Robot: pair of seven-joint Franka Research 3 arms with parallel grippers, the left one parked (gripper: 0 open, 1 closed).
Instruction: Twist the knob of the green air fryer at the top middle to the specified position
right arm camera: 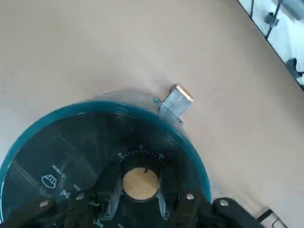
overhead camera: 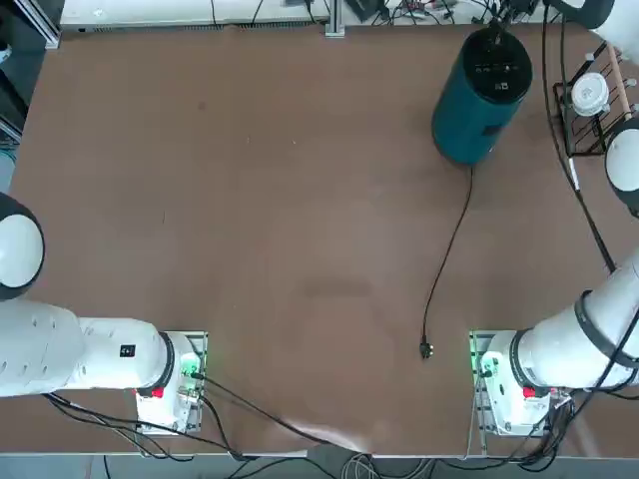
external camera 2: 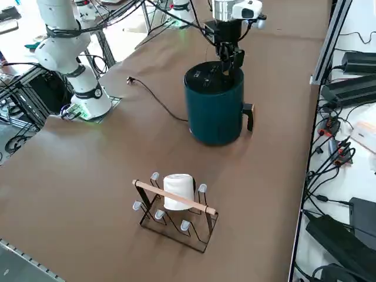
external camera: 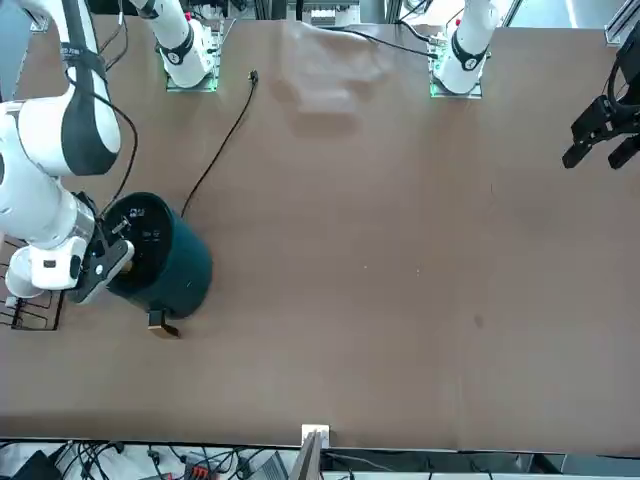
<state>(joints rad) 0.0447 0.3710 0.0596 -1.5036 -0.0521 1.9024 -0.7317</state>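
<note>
Right wrist view: the round tan knob (right arm camera: 141, 184) sits gripped between the black metal fingers (right arm camera: 112, 197); white dial markings arc beside it on the teal-green cylindrical air fryer (right arm camera: 76, 137).

The right gripper (right arm camera: 140, 191) is above the fryer (overhead camera: 467, 120), knob (right arm camera: 140, 183) between its fingers; right of it, the rack (external camera 2: 207, 221) (cup (external camera 2: 178, 191) on it); robot-side, the plug (overhead camera: 426, 350).

White icons (right arm camera: 49, 181) on black top panel (right arm camera: 95, 137) (lettering (right arm camera: 59, 171) too small).
</note>
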